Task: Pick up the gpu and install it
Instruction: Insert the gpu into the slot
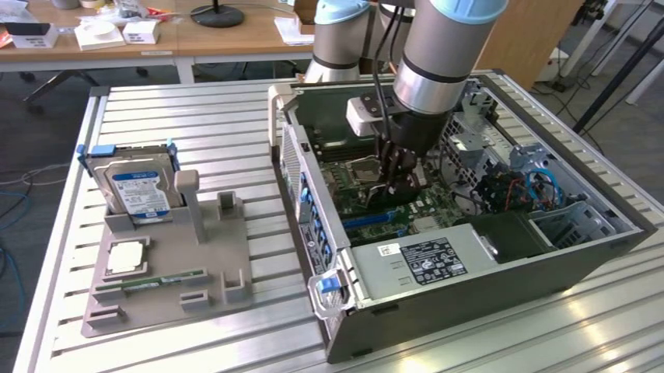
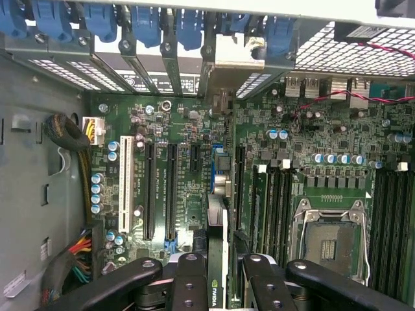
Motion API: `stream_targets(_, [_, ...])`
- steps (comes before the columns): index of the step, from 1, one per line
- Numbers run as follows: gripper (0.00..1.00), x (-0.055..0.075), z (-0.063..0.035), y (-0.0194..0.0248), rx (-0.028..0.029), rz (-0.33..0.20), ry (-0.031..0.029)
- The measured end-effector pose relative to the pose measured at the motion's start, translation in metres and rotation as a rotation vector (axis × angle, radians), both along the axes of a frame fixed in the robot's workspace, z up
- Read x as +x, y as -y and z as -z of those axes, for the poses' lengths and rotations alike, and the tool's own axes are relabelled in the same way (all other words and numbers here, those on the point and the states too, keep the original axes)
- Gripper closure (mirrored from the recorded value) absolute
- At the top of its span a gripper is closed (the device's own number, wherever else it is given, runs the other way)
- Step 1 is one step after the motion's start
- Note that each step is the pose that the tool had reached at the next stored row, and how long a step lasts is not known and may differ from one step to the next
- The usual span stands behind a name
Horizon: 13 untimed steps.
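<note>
One open case (image 1: 498, 303) lies on the table (image 1: 176, 109). Over its motherboard (image 2: 311, 129) the gripper (image 2: 217, 275) is clenched on the gpu (image 2: 216, 253), held edge-on to the board among the slots, bracket toward the rear openings.

Bare slots (image 2: 150, 188) beside the gpu (image 2: 215, 285); cable bundle (image 2: 68, 129), blue latches (image 2: 146, 23) along case walls (image 2: 32, 194)

The arm (image 1: 446, 47) reaches down into the open computer case (image 1: 498, 291) on the slatted desk (image 1: 186, 109). Its gripper (image 1: 403, 186) is low over the motherboard (image 1: 343, 151), fingers closed on the dark gpu (image 1: 384, 198). On the exterior view's left, a grey holder (image 1: 213, 264) carries an upright hard drive (image 1: 140, 190), a processor (image 1: 123, 256) and a memory stick (image 1: 155, 280).
</note>
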<state>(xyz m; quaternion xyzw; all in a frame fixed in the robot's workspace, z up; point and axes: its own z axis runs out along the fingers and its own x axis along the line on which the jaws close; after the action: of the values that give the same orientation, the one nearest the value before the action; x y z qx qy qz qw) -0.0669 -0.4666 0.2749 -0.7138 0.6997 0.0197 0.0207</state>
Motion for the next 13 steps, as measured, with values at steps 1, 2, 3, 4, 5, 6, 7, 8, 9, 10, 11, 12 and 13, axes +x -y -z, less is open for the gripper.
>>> stream_targets(1, [0.74, 0.0000, 0.0001, 0.0000, 0.0001, 0.000, 0.0000])
stream_targets(2, [0.74, 0.0000, 0.0001, 0.0000, 0.0002, 0.000, 0.0001])
stream_targets(3, [0.74, 0.0000, 0.0002, 0.0000, 0.0002, 0.000, 0.0001])
stream_targets(4, [0.74, 0.0000, 0.0007, -0.0001, 0.0006, 0.000, 0.0003])
stream_targets(5, [0.74, 0.0000, 0.0012, -0.0001, 0.0007, 0.000, 0.0003])
stream_targets(6, [0.74, 0.0000, 0.0015, -0.0001, 0.0003, 0.000, 0.0002])
stream_targets(7, [0.74, 0.0000, 0.0018, 0.0000, 0.0002, 0.000, 0.0001])
stream_targets(8, [0.74, 0.0000, 0.0019, 0.0000, 0.0000, 0.000, 0.0000])
stream_targets(9, [0.74, 0.0000, 0.0020, 0.0000, -0.0001, 0.000, 0.0000])
stream_targets(10, [0.74, -0.0001, 0.0020, 0.0000, 0.0000, 0.000, 0.0000])
stream_targets(11, [0.74, -0.0006, 0.0022, 0.0000, 0.0002, 0.000, 0.0002])
stream_targets(12, [0.74, -0.0010, 0.0022, -0.0001, 0.0003, 0.000, 0.0002])
stream_targets(13, [0.74, -0.0014, 0.0023, -0.0001, 0.0004, 0.000, 0.0002])
